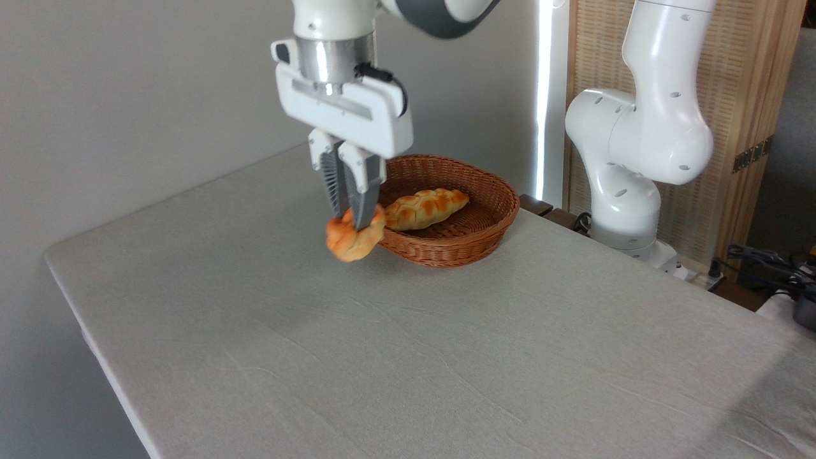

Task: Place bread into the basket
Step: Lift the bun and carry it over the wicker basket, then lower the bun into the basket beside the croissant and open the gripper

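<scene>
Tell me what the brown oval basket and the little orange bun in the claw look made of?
The brown oval basket looks like woven wicker, matte, with visible plaited strands. The little orange bun has a lumpy, unevenly coloured surface; real or imitation bread, I can't tell. The gripper pinching it shows ribbed, grey fingers.

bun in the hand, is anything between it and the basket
Nothing visible blocks it. The hand holds the bun in the air just left of the basket, in front of its near rim. A braided loaf already lies in the basket, with open space around it.
</scene>
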`<state>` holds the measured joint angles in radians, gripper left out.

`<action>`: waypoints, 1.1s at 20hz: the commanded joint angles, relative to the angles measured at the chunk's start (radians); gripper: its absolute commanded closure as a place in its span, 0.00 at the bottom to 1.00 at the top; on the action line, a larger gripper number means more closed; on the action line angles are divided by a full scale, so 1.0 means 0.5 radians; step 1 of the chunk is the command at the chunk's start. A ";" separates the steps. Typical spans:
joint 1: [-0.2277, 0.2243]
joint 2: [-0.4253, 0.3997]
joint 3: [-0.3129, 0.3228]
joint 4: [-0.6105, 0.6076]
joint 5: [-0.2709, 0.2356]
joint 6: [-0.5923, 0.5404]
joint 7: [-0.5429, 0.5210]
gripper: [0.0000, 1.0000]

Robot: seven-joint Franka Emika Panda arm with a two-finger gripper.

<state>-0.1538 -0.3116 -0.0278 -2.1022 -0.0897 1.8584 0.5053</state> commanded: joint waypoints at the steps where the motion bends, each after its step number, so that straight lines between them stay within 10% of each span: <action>1: -0.018 -0.153 0.007 -0.038 -0.048 -0.234 0.008 0.78; 17: -0.342 -0.500 0.025 -0.532 -0.051 -0.403 0.045 0.74; 20: -0.444 -0.475 0.025 -0.612 -0.051 -0.422 0.045 0.60; 22: -0.468 -0.451 0.025 -0.652 -0.051 -0.394 0.048 0.25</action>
<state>-0.3542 -0.5398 -0.0322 -2.3916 -0.0969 1.6571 0.5134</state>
